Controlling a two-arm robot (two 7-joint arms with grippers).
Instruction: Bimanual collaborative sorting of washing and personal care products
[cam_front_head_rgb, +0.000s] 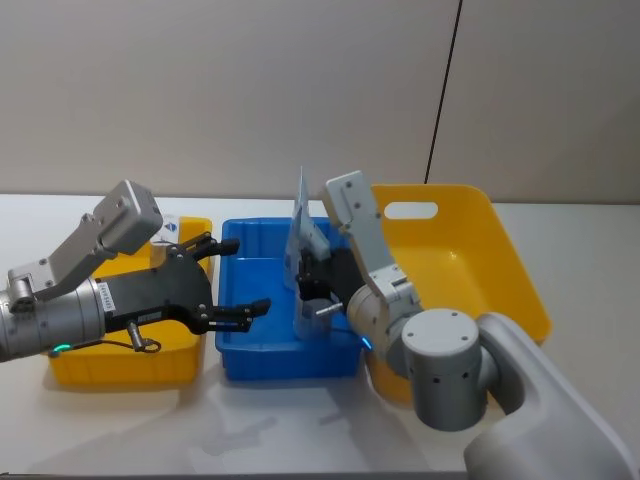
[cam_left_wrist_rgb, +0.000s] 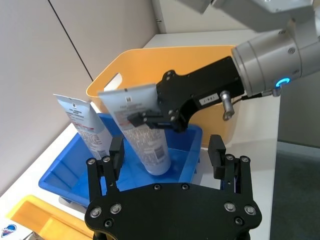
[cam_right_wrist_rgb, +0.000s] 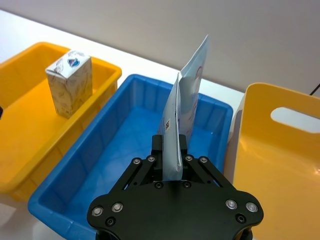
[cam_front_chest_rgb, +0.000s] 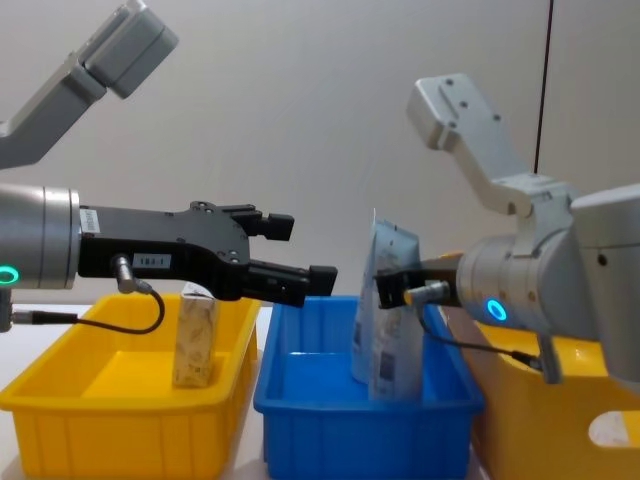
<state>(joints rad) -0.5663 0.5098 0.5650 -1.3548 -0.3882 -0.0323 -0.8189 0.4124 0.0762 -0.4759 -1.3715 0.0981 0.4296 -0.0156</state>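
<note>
Right gripper (cam_right_wrist_rgb: 170, 159) clamps a pale tube (cam_left_wrist_rgb: 142, 130) upright inside the blue bin (cam_front_head_rgb: 255, 345), a second tube (cam_left_wrist_rgb: 85, 125) apparently behind it. Left gripper (cam_front_chest_rgb: 300, 252) (fingers spread, empty) hovers alongside; boxy pack (cam_front_chest_rgb: 195, 335) stands in yellow bin (cam_front_chest_rgb: 60, 395).

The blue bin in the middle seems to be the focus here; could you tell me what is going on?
The right gripper is shut on a pale-blue tube, holding it upright in the blue bin, beside a second tube standing there. The left gripper hovers open above the bin's left side, holding nothing. A small boxy pack stands in the yellow bin on the left. A larger yellow bin sits on the right.
</note>
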